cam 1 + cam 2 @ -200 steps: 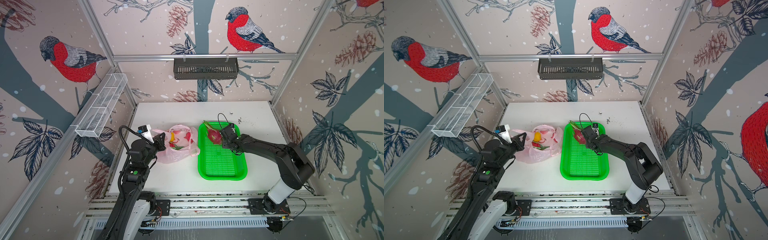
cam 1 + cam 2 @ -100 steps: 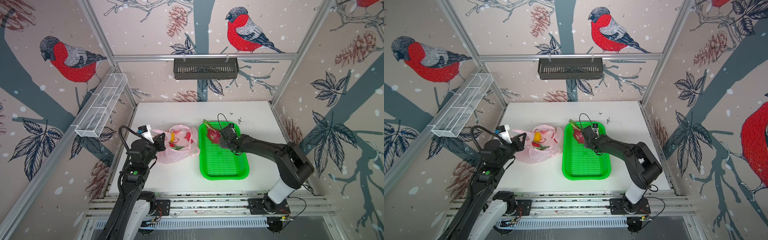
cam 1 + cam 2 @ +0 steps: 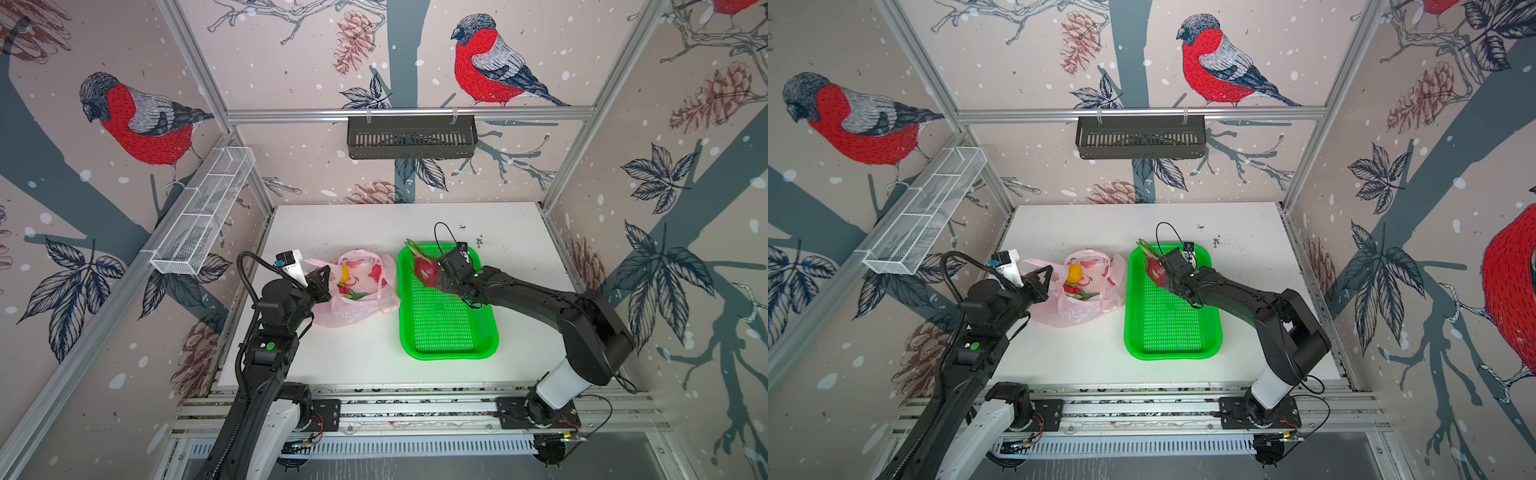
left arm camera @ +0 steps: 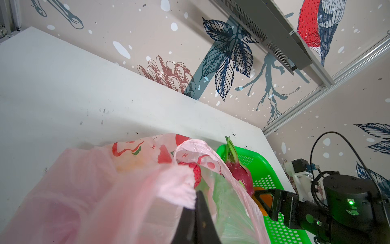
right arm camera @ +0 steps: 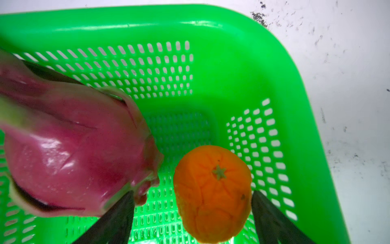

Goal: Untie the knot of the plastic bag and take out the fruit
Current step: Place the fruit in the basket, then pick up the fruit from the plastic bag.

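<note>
The pale-pink plastic bag lies on the white table left of the tray, its mouth open. My left gripper is shut on the bag's left rim. Inside show a yellow-orange fruit and a red fruit. The knot is out of view. My right gripper stands open low over the far end of the green tray. An orange citrus lies on the tray floor between its fingers. A pink-red dragon fruit rests beside it against the tray's far left corner.
A white wire basket hangs on the left wall and a black slotted basket on the back wall rail. The tray's near half holds nothing. Aluminium rails run along the table's front edge.
My right gripper's jaws have spread wide round the orange citrus in the tray, and the tray has slid slightly to the right. The left arm and the bag have stayed put.
</note>
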